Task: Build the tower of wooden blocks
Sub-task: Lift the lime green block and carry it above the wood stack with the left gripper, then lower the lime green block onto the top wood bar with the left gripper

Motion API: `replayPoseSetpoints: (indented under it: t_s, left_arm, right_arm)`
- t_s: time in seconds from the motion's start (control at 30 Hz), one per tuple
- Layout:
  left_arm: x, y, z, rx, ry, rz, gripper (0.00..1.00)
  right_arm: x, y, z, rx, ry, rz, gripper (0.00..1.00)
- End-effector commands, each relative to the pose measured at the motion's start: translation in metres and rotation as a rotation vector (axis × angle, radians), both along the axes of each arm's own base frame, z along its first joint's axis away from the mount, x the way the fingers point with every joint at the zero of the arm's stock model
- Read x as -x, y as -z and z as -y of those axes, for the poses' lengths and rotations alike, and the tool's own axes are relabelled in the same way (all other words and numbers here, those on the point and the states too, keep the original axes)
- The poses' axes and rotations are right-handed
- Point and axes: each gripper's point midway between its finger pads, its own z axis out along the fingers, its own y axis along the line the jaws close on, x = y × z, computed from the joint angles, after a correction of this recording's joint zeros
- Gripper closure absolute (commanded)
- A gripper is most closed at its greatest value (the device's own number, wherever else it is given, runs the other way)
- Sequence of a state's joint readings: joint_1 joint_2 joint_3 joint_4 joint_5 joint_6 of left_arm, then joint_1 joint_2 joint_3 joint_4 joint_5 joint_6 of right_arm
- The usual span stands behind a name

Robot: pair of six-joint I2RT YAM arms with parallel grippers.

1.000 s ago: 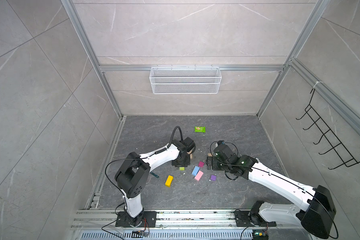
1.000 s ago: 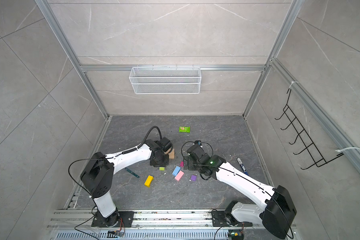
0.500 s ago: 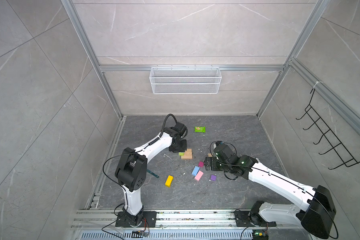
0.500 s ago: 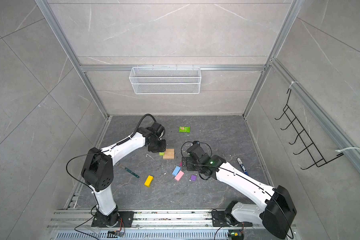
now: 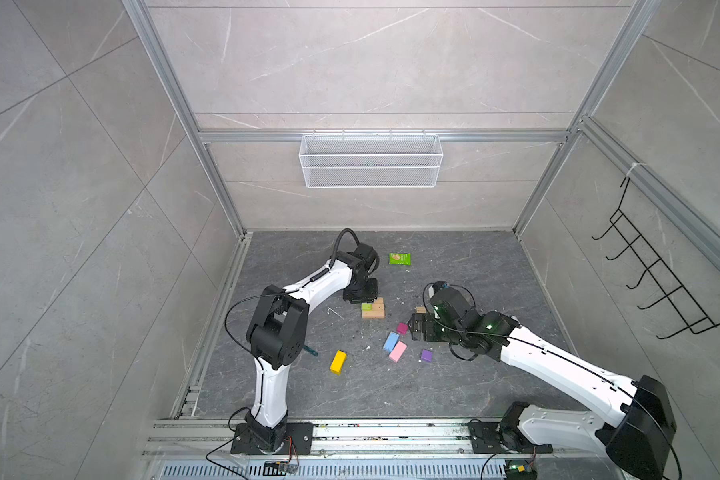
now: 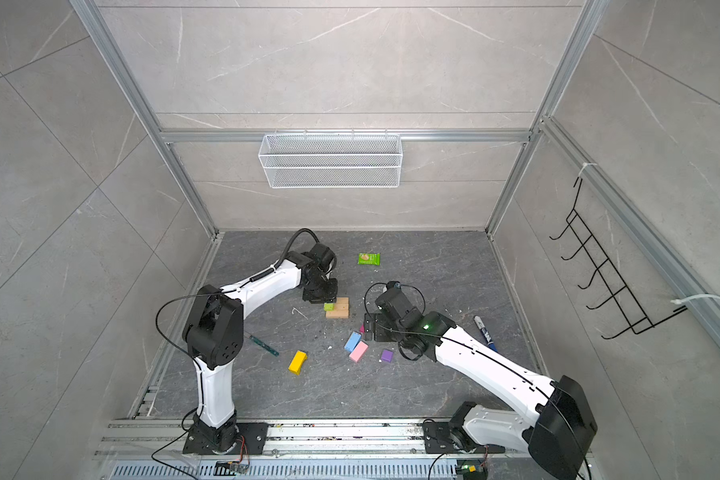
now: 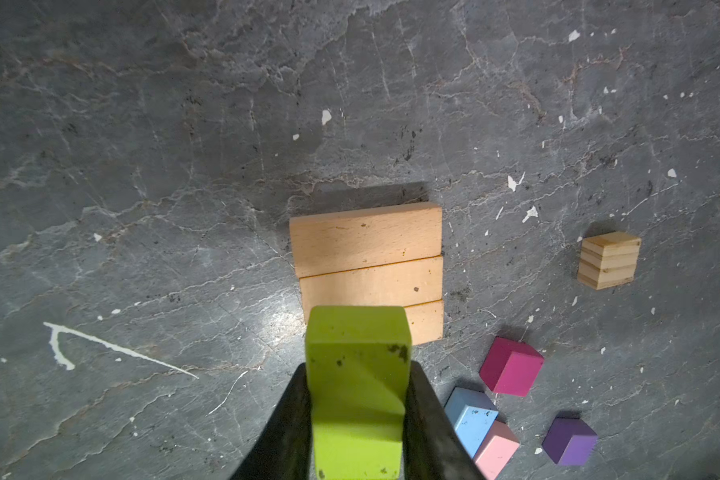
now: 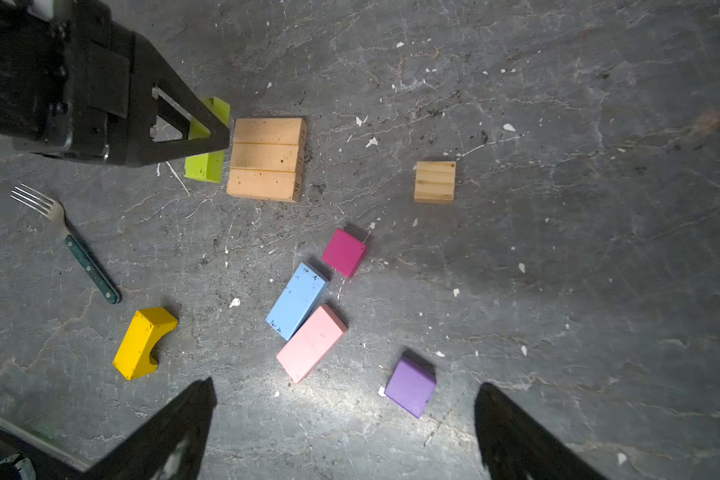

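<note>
Three tan bars (image 5: 373,308) (image 7: 368,266) lie side by side on the floor as a flat base. My left gripper (image 7: 358,368) (image 5: 360,296) is shut on a lime block (image 7: 356,390) (image 8: 206,164), held low at the base's left edge. Loose on the floor lie a small tan cube (image 8: 434,181), a magenta cube (image 8: 344,252), a light blue bar (image 8: 297,300), a pink bar (image 8: 311,343), a purple cube (image 8: 410,386) and a yellow block (image 8: 142,343). My right gripper (image 8: 345,385) (image 5: 417,328) hangs open and holds nothing, next to the purple cube.
A teal-handled fork (image 8: 71,245) lies left of the yellow block. A green snack packet (image 5: 399,259) sits near the back, and a marker (image 6: 485,328) lies at the right. A wire basket (image 5: 371,160) hangs on the back wall.
My left arm swung toward the back and uncovered the tan bars, carrying the lime block from in front of them to their left edge. The right arm stayed still.
</note>
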State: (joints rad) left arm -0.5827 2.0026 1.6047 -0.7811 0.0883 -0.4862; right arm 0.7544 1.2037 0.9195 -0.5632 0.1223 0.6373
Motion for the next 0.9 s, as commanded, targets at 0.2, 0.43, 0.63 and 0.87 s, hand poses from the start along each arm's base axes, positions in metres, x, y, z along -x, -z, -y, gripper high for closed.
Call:
replayPoseSetpoints:
  t_s: [0.2,0.43,0.63,0.87]
  left_arm:
    - [-0.008,0.006,0.010,0.006,0.001,-0.021,1.00]
    - [-0.010,0.013,0.010,0.001,-0.011,-0.025,1.00]
    - [-0.010,0.021,0.010,-0.001,-0.024,-0.041,1.00]
    - [-0.012,0.024,0.012,0.004,-0.031,-0.037,1.00]
  right_arm:
    - [0.004,0.001,0.002,-0.007,0.006,-0.006,0.01]
    - [0.005,0.003,0.003,-0.004,0.008,-0.009,0.01]
    - [0.005,0.004,0.003,-0.004,0.009,-0.010,0.01]
    - [0.005,0.006,0.004,0.000,0.009,-0.014,0.01]
